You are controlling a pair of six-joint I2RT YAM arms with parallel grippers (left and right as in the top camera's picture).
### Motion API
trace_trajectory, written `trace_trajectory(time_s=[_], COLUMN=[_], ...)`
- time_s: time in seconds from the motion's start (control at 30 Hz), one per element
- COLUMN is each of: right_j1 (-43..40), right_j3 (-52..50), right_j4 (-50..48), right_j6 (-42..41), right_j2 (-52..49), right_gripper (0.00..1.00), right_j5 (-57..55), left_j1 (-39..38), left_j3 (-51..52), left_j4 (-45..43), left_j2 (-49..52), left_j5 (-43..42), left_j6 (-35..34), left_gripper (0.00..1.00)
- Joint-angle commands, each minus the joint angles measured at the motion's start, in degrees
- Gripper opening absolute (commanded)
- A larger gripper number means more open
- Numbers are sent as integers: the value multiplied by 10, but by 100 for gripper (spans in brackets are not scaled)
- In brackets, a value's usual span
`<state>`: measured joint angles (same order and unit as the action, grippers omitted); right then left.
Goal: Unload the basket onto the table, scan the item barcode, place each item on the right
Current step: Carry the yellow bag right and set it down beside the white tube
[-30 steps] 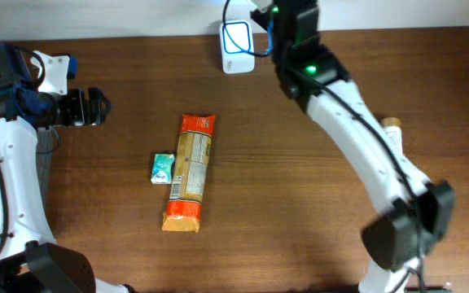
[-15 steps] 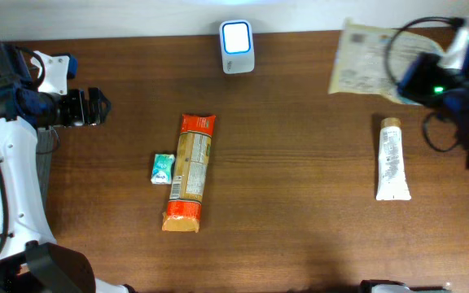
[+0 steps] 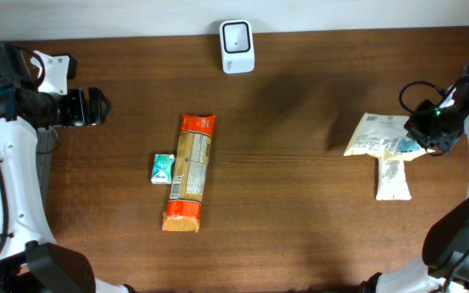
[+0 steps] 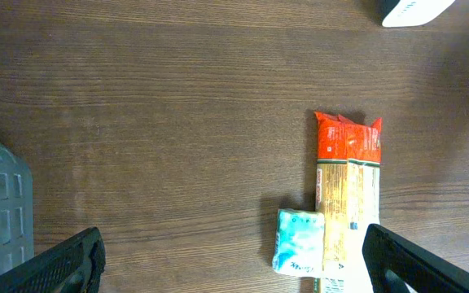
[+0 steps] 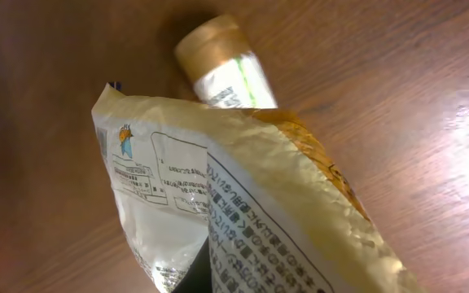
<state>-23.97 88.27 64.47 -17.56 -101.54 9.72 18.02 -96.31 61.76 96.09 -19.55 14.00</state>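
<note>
The right claw (image 3: pixel 420 133) is pressed together and pinches the right edge of a cream and gold pouch (image 3: pixel 379 135). The pouch reaches out from the claw toward the middle of the desk (image 3: pixel 300 228), on its right side, with printed text facing up. In the right wrist view the pouch fills the lower part of the picture. Beyond it shows the brown cap of a white tube (image 3: pixel 393 181), which lies on the desk. From overhead the pouch covers the cap end of this tube. The white scanner (image 3: pixel 236 46) stands at the far edge of the desk, well apart from the pouch. Near the middle lies a long orange packet (image 3: pixel 191 171) with a small green packet (image 3: pixel 163 168) just beside it. The left claw (image 3: pixel 96 107) is spread wide at the left side and holds nothing.
</note>
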Motion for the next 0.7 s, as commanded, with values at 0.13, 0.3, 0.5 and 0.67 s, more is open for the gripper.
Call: trace_trajectory(time_s=[0.13, 0.3, 0.5, 0.67], right_j1=[-1, -1, -1, 12], right_j3=[0, 0, 10, 78], right_j4=[-50, -49, -48, 10], right_j6=[9, 9, 9, 79], right_j2=[4, 4, 5, 5], right_gripper=[9, 23, 24, 19], right_j5=[-79, -79, -78, 82], left_j1=[0, 0, 0, 0], left_j3=[-3, -3, -3, -3], left_j4=[1, 1, 1, 1], left_j2=[-2, -2, -2, -2], left_j5=[-6, -6, -6, -6], left_j6=[11, 11, 11, 11], left_gripper=[99, 99, 99, 99])
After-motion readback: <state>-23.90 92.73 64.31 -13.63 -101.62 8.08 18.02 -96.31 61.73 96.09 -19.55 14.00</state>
